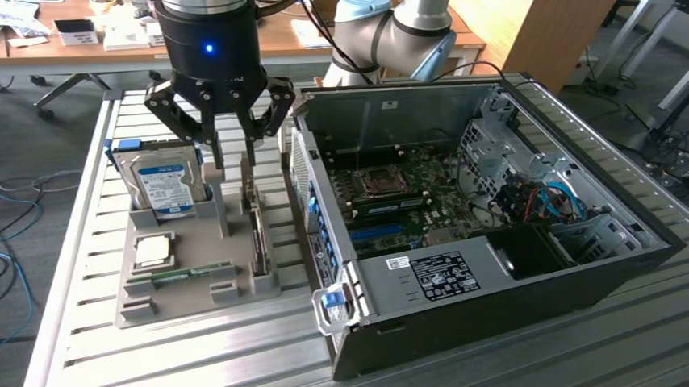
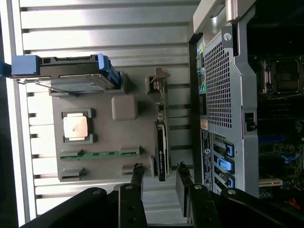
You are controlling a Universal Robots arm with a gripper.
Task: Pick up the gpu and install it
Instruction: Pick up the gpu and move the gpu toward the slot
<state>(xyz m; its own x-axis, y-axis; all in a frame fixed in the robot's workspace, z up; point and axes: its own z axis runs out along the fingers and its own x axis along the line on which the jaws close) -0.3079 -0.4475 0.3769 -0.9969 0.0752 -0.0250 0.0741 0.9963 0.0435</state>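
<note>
The gpu stands on its long edge in a slot along the grey tray's side nearest the computer case. It is a thin green card with a dark face and a silver bracket at its far end. My gripper hangs well above the tray over the card's middle. It is open, its fingers apart on either side of the card's line and not touching it. The open computer case lies beside the tray, motherboard exposed.
On the tray stand a silver hard drive with a blue-white label, a cpu, a narrow green memory stick and a grey post. The case wall rises close beside the gpu. All rest on a slatted metal table.
</note>
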